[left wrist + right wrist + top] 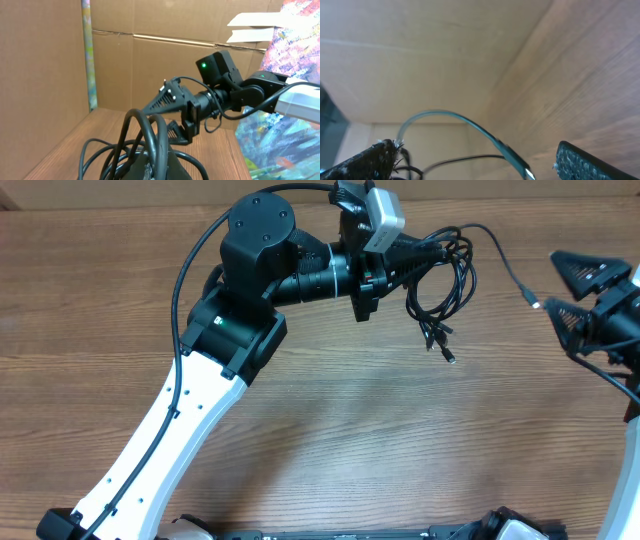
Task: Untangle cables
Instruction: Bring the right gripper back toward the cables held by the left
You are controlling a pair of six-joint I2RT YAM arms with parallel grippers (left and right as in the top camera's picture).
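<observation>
The cables (440, 280) are a knot of thin black cords hanging from my left gripper (412, 252), which is shut on the bundle above the wooden table (330, 420). Loose plug ends (440, 340) dangle below the knot. One cord arcs right and ends in a silver-tipped plug (535, 303) just left of my right gripper (565, 292), which is open. In the left wrist view the cable loops (145, 145) rise over my shut left gripper (167, 160), with the right gripper (167, 117) beyond. In the right wrist view the plug (515, 157) lies between the open right gripper's (475, 150) fingers, untouched.
Cardboard walls (45, 60) stand along the far side and the left of the table. A colourful patterned sheet (295, 65) hangs at the right in the left wrist view. The left arm (190, 410) crosses the table from the bottom left.
</observation>
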